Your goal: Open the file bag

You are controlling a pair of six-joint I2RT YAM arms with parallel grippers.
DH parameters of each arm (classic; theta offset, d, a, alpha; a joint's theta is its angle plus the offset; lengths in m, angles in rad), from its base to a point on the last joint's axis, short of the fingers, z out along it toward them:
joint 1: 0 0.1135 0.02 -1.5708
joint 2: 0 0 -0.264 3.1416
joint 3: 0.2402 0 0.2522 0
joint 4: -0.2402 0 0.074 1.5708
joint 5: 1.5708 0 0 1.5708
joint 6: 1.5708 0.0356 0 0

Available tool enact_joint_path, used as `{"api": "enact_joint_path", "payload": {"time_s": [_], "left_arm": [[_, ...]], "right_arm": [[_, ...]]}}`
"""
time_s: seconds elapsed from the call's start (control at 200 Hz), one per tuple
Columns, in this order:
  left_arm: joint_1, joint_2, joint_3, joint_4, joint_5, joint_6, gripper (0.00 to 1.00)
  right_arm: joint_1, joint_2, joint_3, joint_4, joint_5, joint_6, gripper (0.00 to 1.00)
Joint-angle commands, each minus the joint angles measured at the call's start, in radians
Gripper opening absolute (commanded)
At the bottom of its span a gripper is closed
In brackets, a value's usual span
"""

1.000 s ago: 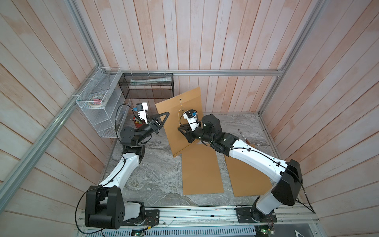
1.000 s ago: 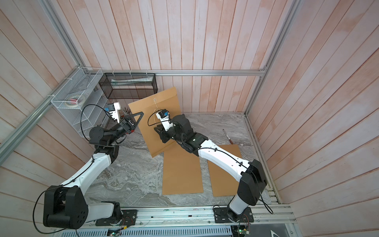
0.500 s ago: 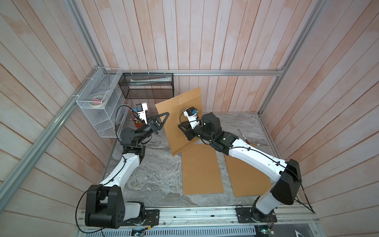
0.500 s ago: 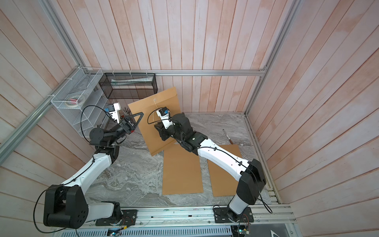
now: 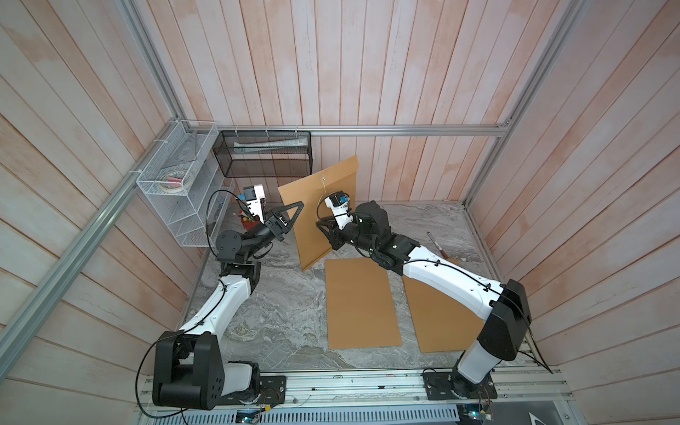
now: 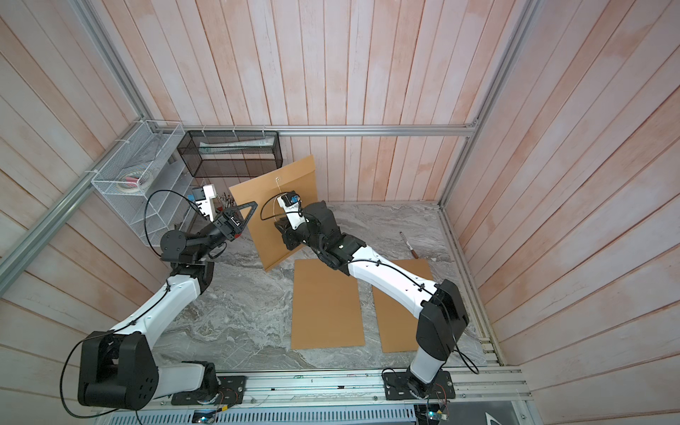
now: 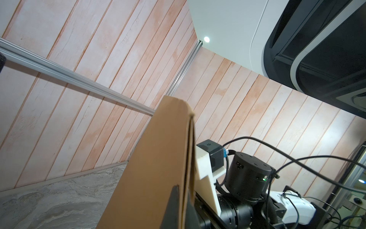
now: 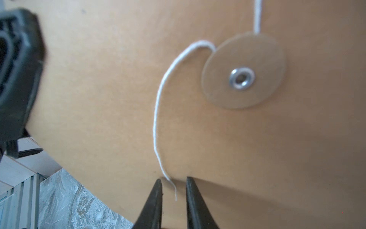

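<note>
Right hand (image 8: 173, 183) shifted slightly; left hand (image 7: 183, 191) clamps file bag (image 7: 154, 158) edge.

File bag (image 7: 150, 178) partly off-frame

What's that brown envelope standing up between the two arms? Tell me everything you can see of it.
It is a file bag of brown kraft-like paper, closed, held upright but tilted, its lower corner in the air above the grey marbled tabletop. The left gripper has its jaws shut on one side edge. On its face a round disc is held by a metal eyelet; a white string curls from under it, its loose end lying between the right gripper's open jaws.
</note>
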Motion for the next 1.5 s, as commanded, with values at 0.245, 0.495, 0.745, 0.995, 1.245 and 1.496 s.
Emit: {"api": "enact_joint_path", "payload": {"time_s": [0.245,0.495,0.745,0.995,1.245,1.496], "left_arm": [[-0.004,0.003,-0.022,0.036,0.009,-0.009,0.00],[-0.004,-0.003,-0.020,0.030,0.008,-0.003,0.00],[-0.004,0.003,-0.007,0.033,0.002,-0.001,0.00],[-0.001,0.008,0.012,0.037,-0.002,0.000,0.00],[0.005,0.008,0.019,0.037,-0.002,-0.003,0.00],[0.009,0.003,0.018,0.033,0.002,0.002,0.00]], "right_arm": [[0.009,0.026,0.053,0.056,-0.010,0.011,0.17],[0.009,0.025,0.053,0.059,-0.010,0.014,0.06],[0.009,-0.003,0.017,0.058,-0.016,0.019,0.00],[0.009,-0.016,-0.029,0.052,-0.021,0.026,0.00],[0.009,-0.034,-0.070,0.064,-0.009,0.034,0.00],[-0.004,-0.068,-0.125,0.087,0.025,0.051,0.00]]}}
